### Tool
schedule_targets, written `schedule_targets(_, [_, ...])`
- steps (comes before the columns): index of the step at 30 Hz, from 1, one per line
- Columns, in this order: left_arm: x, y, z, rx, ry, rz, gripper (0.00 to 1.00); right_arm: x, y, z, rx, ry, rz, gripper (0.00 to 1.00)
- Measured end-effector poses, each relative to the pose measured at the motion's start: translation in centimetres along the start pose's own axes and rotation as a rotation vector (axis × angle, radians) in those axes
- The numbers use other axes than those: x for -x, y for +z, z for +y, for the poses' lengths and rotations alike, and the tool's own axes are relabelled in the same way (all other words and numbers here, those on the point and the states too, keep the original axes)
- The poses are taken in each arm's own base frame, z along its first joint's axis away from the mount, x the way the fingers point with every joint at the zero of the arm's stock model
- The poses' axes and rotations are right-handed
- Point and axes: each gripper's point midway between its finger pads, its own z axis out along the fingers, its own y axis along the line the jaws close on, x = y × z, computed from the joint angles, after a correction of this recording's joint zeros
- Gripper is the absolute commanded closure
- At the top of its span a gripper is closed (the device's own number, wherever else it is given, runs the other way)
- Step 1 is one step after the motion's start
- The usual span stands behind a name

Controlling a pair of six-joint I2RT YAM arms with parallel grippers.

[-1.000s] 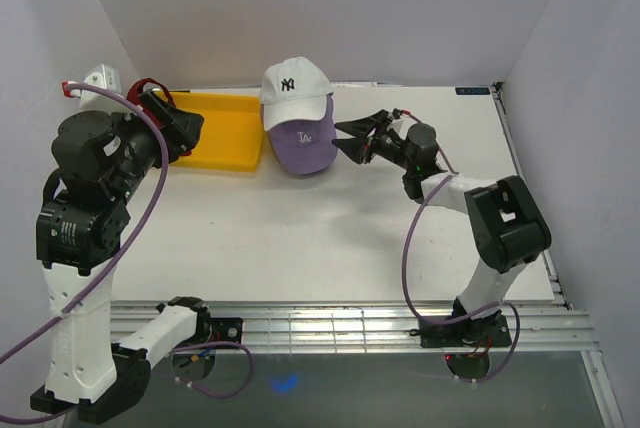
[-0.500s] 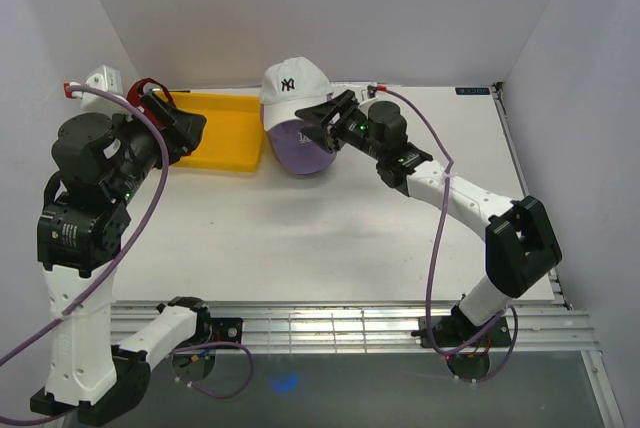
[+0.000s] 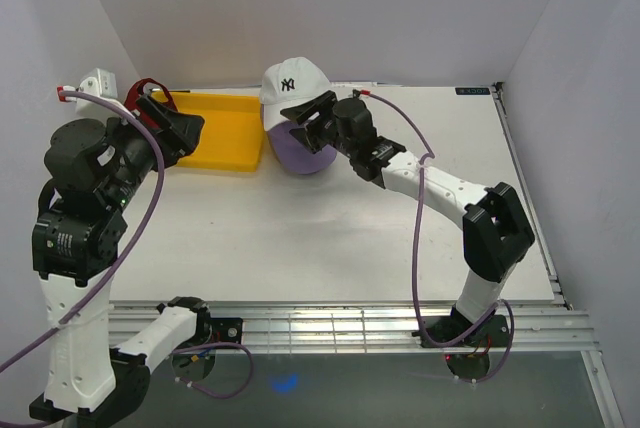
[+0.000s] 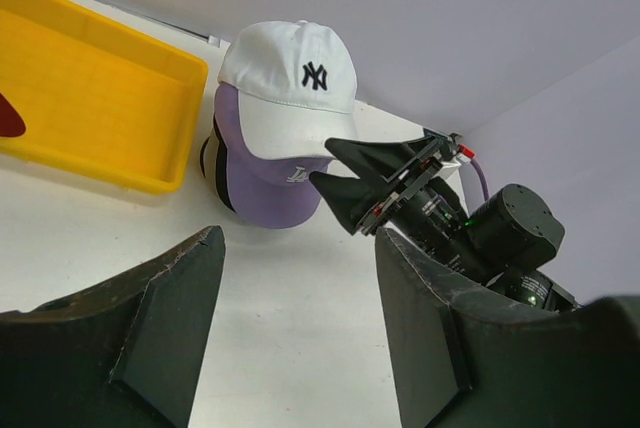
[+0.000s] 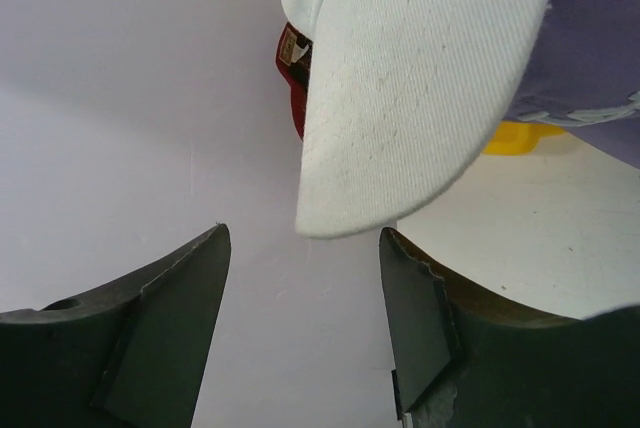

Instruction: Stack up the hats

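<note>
Facing the white NY cap [image 5: 420, 98] brim at 12 o'clock, the part-open right gripper [image 5: 303, 231] should centre it; left gripper [image 4: 300, 235] part open, empty.

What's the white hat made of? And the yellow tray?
The white hat looks like woven cotton cloth, matte: fine diagonal ribs show on its brim. The yellow tray looks like smooth moulded plastic: even colour, rolled rim.

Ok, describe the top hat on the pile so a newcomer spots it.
Find the yellow tray at the far left of the table; a pile of caps stands by its right end. The top one is the white cap with a dark NY logo, over a lavender cap.
</note>
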Motion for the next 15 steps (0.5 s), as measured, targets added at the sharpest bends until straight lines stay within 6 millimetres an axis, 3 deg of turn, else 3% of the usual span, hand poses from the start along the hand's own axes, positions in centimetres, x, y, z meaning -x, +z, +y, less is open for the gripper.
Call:
schedule_targets(13, [-0.1, -0.6, -0.7, -0.042, 0.007, 0.005, 0.28, 0.3, 2.3, -2.3, -0.062, 0.052, -0.067, 0.38])
schedule_targets(15, [-0.1, -0.7, -0.7, -0.045, 0.007, 0.006, 0.28, 0.3, 2.4, -2.2, -0.060, 0.062, -0.076, 0.43])
